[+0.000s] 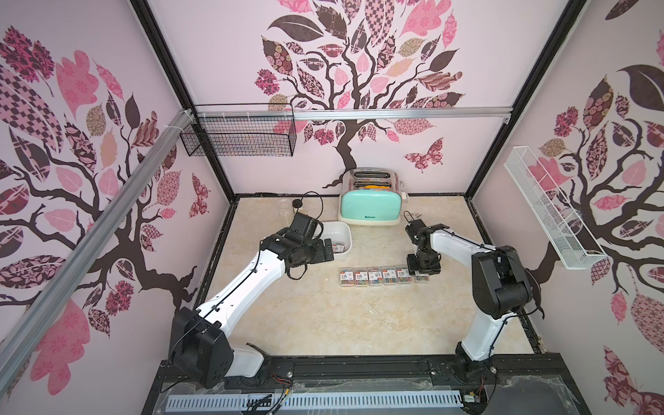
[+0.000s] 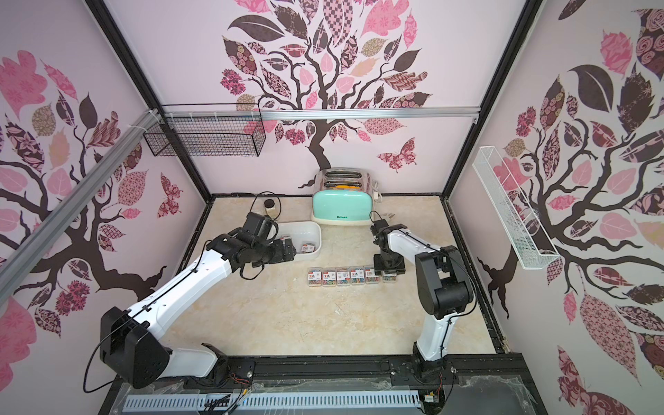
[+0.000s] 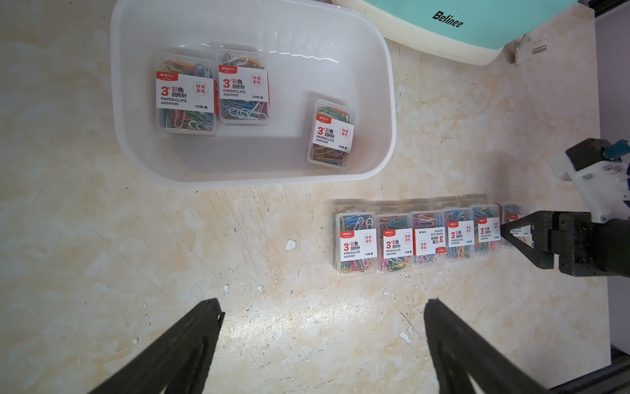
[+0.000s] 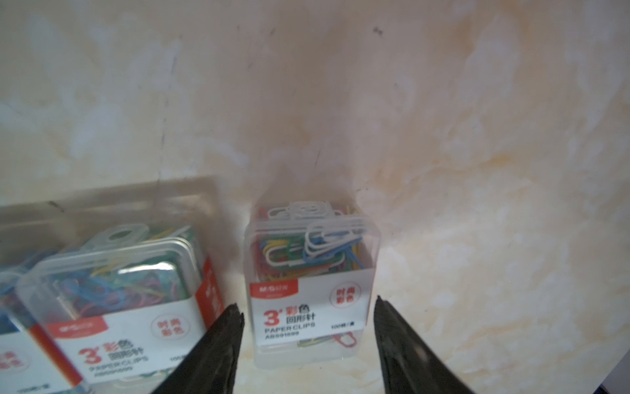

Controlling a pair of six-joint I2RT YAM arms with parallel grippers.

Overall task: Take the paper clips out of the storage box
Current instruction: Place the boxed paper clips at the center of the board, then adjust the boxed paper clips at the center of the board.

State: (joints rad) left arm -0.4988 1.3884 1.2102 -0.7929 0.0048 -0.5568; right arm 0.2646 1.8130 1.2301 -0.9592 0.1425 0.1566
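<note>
Nine paper clip cases [image 3: 358,244]; one storage box [image 3: 383,78]; one toaster [image 1: 370,207]; two wire baskets [image 1: 237,138].

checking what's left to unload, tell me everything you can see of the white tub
The tub is glossy white plastic, a rounded rectangle with low walls, a rolled rim and no lid. It sits upright and flat on the table, close by a corner of the toaster. Three cases of clips lie inside: two side by side towards one end, one apart at the other.

row of paper clips [image 2: 343,276] on the table [image 2: 323,323], right hand [image 2: 389,270] over its end, storage box [image 2: 318,237] farther back
</note>
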